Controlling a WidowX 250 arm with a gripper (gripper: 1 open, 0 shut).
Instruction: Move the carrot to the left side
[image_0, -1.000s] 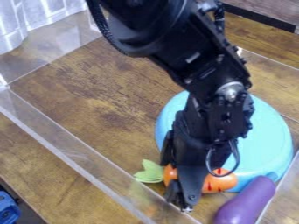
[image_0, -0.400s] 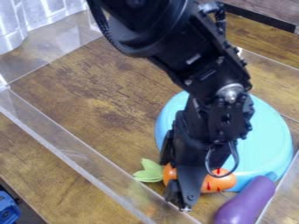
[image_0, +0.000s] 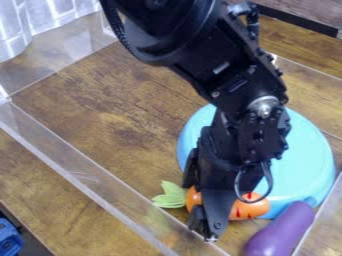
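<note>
- Camera view: gripper is down at the near edge of the blue plate, fingers straddling the toy carrot, apparently clamped on it for the carry.
- Carrot lies on the wooden table, leafy top pointing left, purple eggplant toy just beside it; the left side is open.

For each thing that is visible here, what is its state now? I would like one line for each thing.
gripper: lowered over the carrot, jaws either side of it; a firm grip cannot be confirmed.
carrot: lying on the table beside the plate, partly hidden by the gripper, leaves pointing left.
blue plate: flat on the table, partly covered by the arm.
purple eggplant toy: lying on the table, right of the carrot, untouched.
</note>
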